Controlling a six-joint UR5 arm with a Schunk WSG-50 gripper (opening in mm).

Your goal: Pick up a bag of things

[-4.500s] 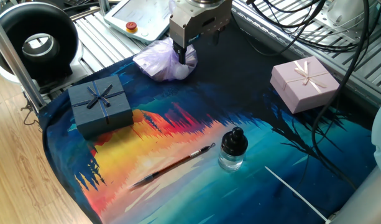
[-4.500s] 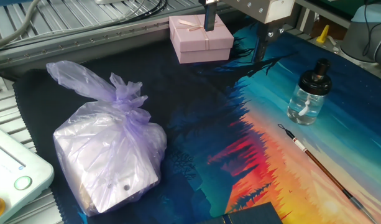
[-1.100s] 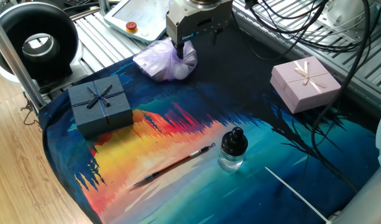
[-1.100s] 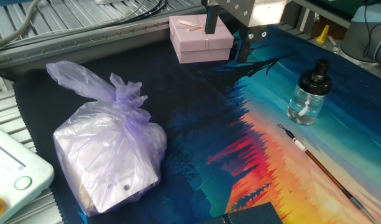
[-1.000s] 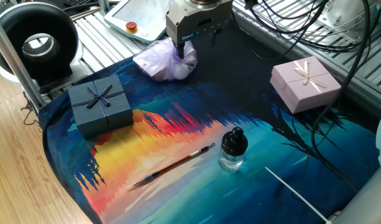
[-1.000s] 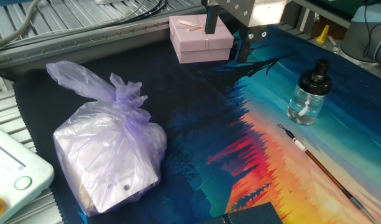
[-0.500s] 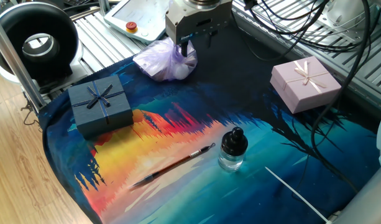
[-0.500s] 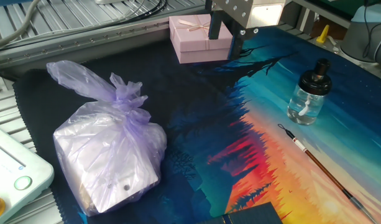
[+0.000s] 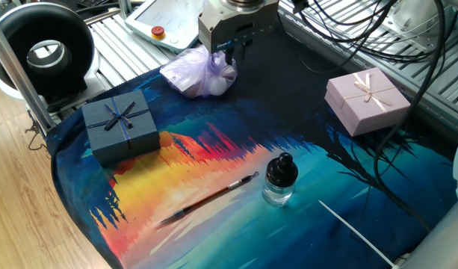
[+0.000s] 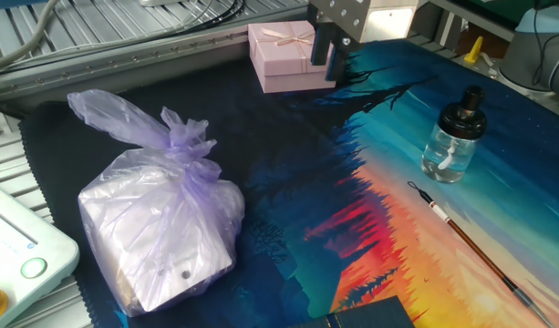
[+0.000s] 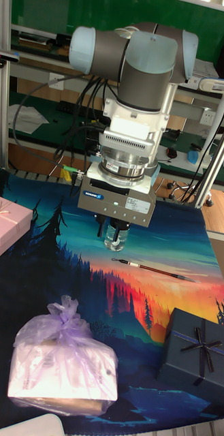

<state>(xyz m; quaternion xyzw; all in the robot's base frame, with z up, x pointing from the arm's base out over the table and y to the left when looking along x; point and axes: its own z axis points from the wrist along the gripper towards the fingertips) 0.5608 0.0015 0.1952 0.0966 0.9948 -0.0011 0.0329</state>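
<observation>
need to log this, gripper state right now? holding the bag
Gripper: fingers close together, looks shut, holding nothing. It hangs above the mat, apart from the bag.

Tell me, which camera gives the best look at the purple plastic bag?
The other fixed view: the bag fills the foreground, knot and wrinkles clear. The tall fixed view shows it whole but smaller; in one fixed view the arm partly hides it.

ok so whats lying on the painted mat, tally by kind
gift boxes: 2, pink box and dark blue box
plastic bags: 1, lilac bag
ink bottles: 1, bottle
brushes: 1, brush
total: 5
</observation>
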